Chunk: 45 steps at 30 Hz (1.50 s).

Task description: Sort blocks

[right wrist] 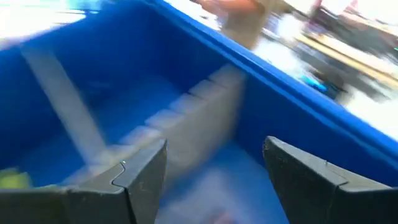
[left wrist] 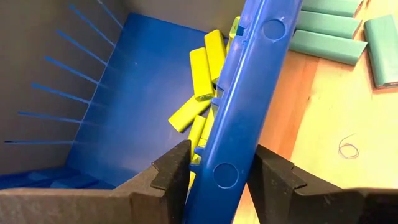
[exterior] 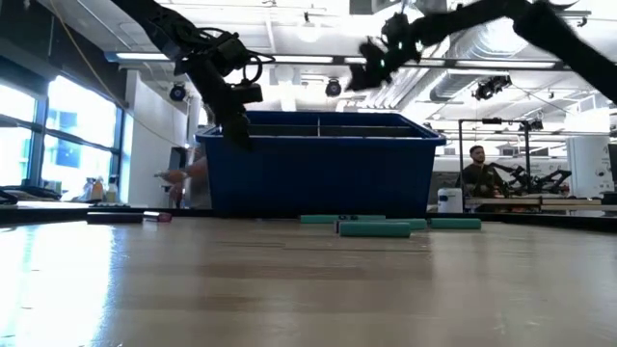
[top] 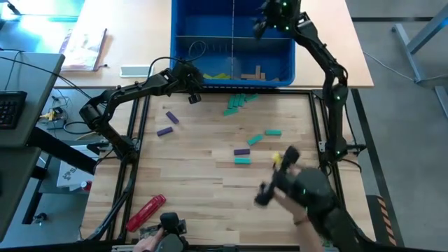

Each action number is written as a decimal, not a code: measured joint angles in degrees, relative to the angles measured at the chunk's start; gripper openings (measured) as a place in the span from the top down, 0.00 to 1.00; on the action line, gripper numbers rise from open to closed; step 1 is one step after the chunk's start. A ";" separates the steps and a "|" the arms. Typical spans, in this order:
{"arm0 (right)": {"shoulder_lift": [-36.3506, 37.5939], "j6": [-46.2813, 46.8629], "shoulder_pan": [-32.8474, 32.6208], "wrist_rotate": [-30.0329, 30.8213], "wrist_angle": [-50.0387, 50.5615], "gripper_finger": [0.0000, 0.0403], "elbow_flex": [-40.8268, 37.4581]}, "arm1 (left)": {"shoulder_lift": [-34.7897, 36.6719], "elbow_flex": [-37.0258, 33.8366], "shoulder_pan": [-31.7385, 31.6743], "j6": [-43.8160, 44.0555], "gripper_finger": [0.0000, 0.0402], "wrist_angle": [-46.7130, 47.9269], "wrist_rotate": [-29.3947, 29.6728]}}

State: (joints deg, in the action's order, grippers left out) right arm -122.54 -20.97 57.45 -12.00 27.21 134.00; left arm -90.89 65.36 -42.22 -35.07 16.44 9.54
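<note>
A blue bin (top: 183,43) with grey dividers stands at the table's far edge. It holds yellow blocks (left wrist: 202,74) at its near left and tan blocks (top: 253,73) near the middle. My left gripper (top: 193,87) is shut on the bin's near wall. High above the bin's far right compartment, my right gripper (top: 269,19) hangs open with nothing between its fingers (right wrist: 140,171). Teal blocks (top: 238,103) and purple blocks (top: 168,124) lie loose on the wooden table. My left gripper straddles the bin's near wall (left wrist: 231,149) at its rim, toward the left corner. One finger (left wrist: 171,177) is inside the bin and the other (left wrist: 273,180) outside. The fingers slant down from the left. The bin rests on the table.
A red cylindrical tool (top: 145,212) lies near the front left edge, with a person's hand (top: 148,243) beside it. A dark blurred shape (top: 301,190) covers the near right of the table. A black frame (top: 318,119) borders the work area.
</note>
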 joint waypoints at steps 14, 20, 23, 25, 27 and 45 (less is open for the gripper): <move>14.31 -16.97 -22.40 -8.30 24.74 0.38 -1.65 | 0.00 0.00 -0.02 -0.11 0.69 -0.08 0.02; 13.65 -12.11 -29.91 -8.18 35.79 0.38 -8.48 | 0.00 0.00 -0.02 -0.11 0.69 -0.06 0.04; 14.91 -8.65 -33.63 -8.15 31.50 0.38 -20.92 | 0.00 0.00 -0.02 -0.11 0.69 -0.04 0.04; 16.25 -5.76 -36.08 -8.25 25.57 0.38 -31.46 | 0.00 0.00 -0.02 -0.11 0.69 -0.02 0.02; 18.01 -2.40 -38.66 -8.46 16.52 0.38 -43.30 | -0.02 0.00 -0.02 -0.11 0.69 -0.02 0.04; 23.40 10.96 -46.69 3.41 -55.87 0.38 -101.09 | -0.02 0.00 0.00 1.27 0.69 -0.19 -0.31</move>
State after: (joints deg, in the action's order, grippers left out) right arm -99.14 -10.00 10.76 -8.60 -28.66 32.91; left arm -90.91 65.36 -42.22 -33.80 16.25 9.23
